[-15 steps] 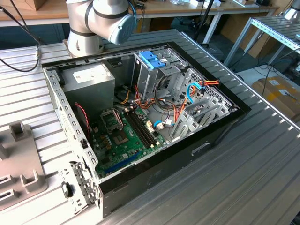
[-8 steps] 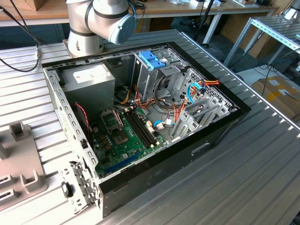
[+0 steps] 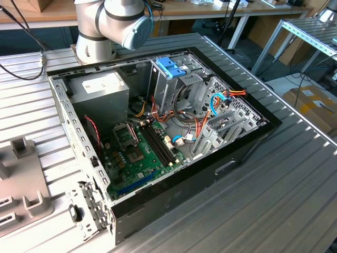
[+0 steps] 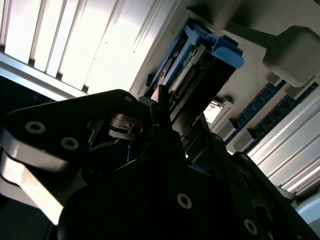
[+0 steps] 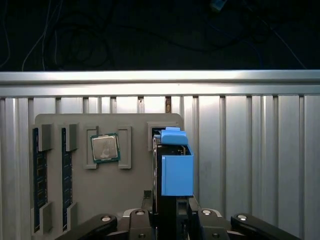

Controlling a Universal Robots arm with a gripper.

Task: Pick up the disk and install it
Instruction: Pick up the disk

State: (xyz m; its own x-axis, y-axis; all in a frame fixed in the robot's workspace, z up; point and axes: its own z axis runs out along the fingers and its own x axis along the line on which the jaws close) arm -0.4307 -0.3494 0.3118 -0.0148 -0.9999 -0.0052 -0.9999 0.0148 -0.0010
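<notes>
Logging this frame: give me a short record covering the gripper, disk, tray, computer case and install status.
gripper: shut on the disk
disk: standing on edge between the fingers, blue rail toward the first wrist view, over the tray
tray: grey, on the slatted table; holds a processor chip and two memory sticks
computer case: open, lying on the table in the exterior view
drive cage: blue-topped, inside the case
install status: not done; the disk is at the tray, not in the case

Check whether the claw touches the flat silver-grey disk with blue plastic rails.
Touching: in the first wrist view the claw clamps the blue-railed disk between its fingers.
</notes>
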